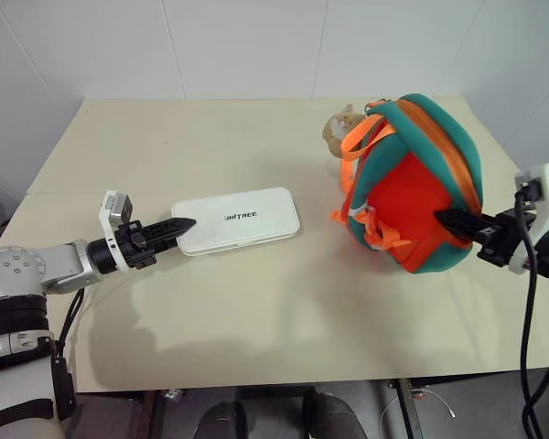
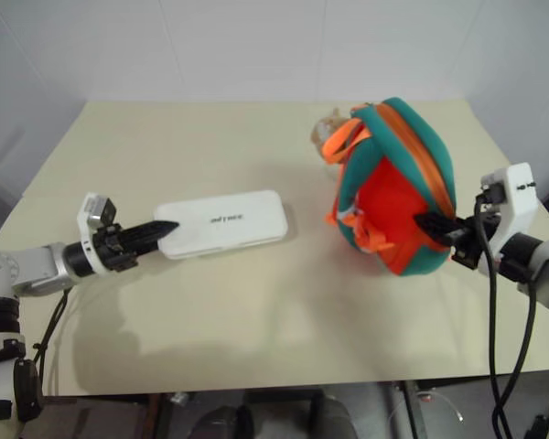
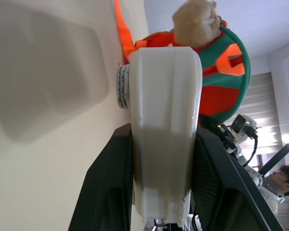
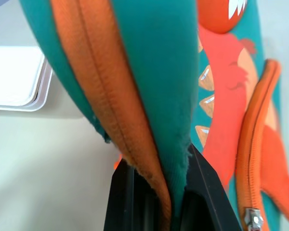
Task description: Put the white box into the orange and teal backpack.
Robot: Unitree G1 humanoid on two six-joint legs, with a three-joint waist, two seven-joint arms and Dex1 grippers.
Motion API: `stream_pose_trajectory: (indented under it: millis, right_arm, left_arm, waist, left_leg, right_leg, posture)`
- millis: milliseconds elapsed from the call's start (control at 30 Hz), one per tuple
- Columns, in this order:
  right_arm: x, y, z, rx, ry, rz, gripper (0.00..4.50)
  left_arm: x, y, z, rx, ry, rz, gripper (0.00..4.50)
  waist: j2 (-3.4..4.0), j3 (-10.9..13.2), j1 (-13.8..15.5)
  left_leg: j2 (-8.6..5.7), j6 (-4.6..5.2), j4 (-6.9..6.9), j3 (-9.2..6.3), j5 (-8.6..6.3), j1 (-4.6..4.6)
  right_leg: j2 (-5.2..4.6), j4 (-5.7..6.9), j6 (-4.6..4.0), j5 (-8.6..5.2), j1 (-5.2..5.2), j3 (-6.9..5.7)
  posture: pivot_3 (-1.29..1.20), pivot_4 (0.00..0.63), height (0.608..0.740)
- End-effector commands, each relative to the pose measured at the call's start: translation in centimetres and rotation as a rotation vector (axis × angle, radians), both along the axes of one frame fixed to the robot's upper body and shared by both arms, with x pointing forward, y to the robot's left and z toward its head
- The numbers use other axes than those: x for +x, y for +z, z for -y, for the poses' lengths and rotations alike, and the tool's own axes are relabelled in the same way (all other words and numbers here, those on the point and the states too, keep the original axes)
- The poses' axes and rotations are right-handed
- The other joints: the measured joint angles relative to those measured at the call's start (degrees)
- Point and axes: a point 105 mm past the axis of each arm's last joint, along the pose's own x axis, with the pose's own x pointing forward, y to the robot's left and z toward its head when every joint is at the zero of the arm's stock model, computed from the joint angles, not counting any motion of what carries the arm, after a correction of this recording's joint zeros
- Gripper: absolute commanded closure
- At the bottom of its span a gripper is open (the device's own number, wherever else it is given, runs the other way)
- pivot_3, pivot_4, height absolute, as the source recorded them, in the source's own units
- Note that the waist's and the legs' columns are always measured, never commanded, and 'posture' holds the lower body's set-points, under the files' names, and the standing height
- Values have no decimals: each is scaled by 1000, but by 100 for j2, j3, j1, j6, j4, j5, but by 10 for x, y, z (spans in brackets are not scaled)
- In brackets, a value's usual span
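The white box [image 1: 242,219] is held level just above the table, left of centre, lid with dark lettering facing up. My left gripper [image 1: 185,224] is shut on its left end; in the left wrist view the box [image 3: 164,120] sits between the two black fingers [image 3: 108,187]. To the right, the orange and teal backpack [image 1: 421,183] stands on the table with a beige plush toy [image 1: 340,128] behind it. My right gripper [image 1: 444,218] is shut on the backpack's right edge; the right wrist view shows the teal fabric and orange trim [image 4: 149,96] pinched between its fingers [image 4: 130,197].
The beige table [image 1: 256,311] has open surface between the box and the backpack and along its front edge. White walls close off the back and right side. A person [image 3: 279,178] is in the background of the left wrist view.
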Motion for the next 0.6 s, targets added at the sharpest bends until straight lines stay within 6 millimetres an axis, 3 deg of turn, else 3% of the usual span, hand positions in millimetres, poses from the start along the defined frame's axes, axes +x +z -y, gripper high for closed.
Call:
stream_pose_trajectory:
  millis: [33, 200, 367, 600]
  right_arm:
    - [-19, 13, -8, -19, 93, 29, 4057]
    - [-27, 0, -3, -55, 88, -17, 4057]
    - [-22, -6, 10, -66, 34, -17, 2456]
    - [-23, 2, 15, -98, 30, 1, 81]
  left_arm:
    - [0, 23, -7, -16, 3, 80, 3237]
    - [2, 22, -6, -11, -1, 79, 3237]
    - [6, 22, -5, -8, -3, 81, 3237]
    - [10, 22, -3, -5, -6, 83, 3237]
  waist:
    - [-1, 0, 8]
    - [-4, 0, 57]
    - [-6, -1, 89]
    - [-7, 0, 127]
  left_leg:
    - [0, 0, -1, 0, 0, 0]
    - [0, 2, 4, -1, -1, 0]
    - [0, 5, 11, 1, -2, 2]
    - [0, 7, 25, -1, -2, 2]
  right_leg:
    - [0, -1, 0, 0, 0, 0]
    - [-1, 1, 0, 0, 1, 0]
    - [-1, 6, 0, 0, 1, 3]
    - [-5, 6, 0, 1, 0, 5]
  posture:
    - [0, 150, 740]
    - [0, 150, 740]
    - [0, 150, 740]
    - [0, 150, 740]
